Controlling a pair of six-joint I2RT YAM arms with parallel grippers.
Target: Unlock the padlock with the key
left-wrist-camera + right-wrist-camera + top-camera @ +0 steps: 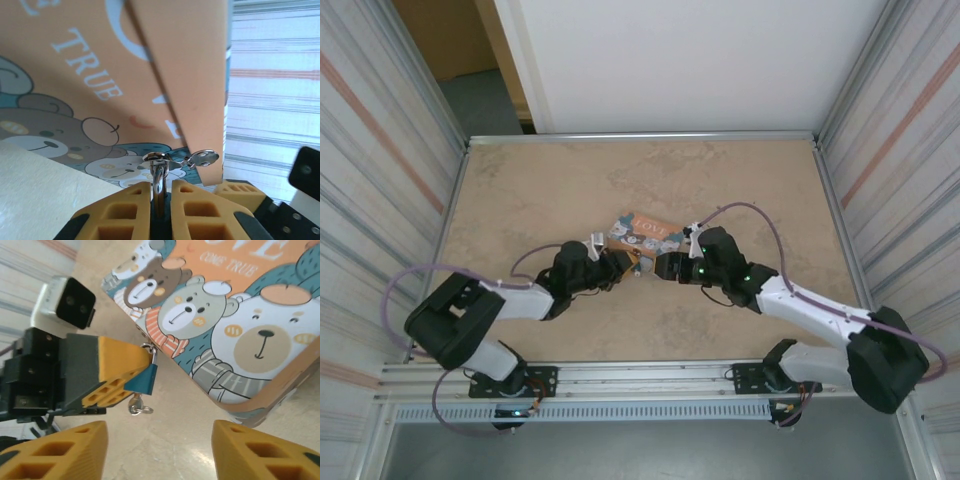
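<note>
Padlock (tiny, teal-blue body, silvery shackle) hangs about midway along the front edge of the orange-and-teal bear-print box, around the middle of the beige stone-look desk. Left pincer is clenched on it. Small silvery key seems stuck in its underside, though it's a bit blurry. Right pincer is spread wide, close by.

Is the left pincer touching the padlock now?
Touching. The right wrist view shows yellow fingers of the left pincer pressed against the blue padlock; the left wrist view shows its shackle clamped between them.
</note>
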